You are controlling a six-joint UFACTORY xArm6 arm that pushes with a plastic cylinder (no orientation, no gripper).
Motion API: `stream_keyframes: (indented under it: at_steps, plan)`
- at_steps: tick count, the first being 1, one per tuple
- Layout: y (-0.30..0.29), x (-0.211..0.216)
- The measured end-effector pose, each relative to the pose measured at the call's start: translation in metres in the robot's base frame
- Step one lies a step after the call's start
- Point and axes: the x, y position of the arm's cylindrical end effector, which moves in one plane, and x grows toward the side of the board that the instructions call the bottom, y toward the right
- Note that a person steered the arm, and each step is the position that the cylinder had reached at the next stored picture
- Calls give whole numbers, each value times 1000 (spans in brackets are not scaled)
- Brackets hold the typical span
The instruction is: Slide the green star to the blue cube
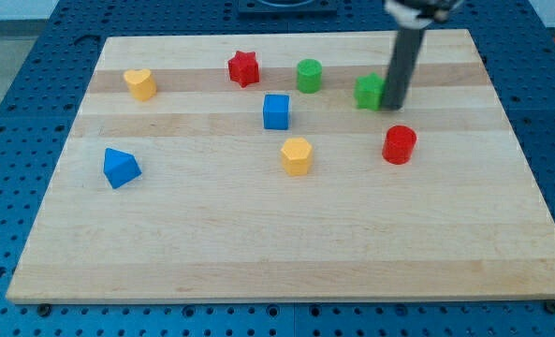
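Note:
The green star [368, 92] lies in the upper right part of the wooden board [286, 243]. My tip [394, 108] touches the star's right side, with the dark rod rising above it and hiding the star's right edge. The blue cube [276, 111] stands near the board's middle, to the left of the star and a little lower. A green cylinder [309, 75] stands between them, higher up.
A red star [244, 68] and a yellow heart [140, 83] lie along the view's top left. A yellow hexagonal block [297, 155] sits below the blue cube. A red cylinder [400, 144] stands below my tip. A blue triangular block [121, 168] lies at the left.

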Motion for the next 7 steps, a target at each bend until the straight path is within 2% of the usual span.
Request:
stream_keyframes:
  at_steps: [1,3,4,5,7]
  plan:
    - [-29,18]
    - [114,-33]
    - [103,-66]
    - [55,-62]
    - [-13,-24]
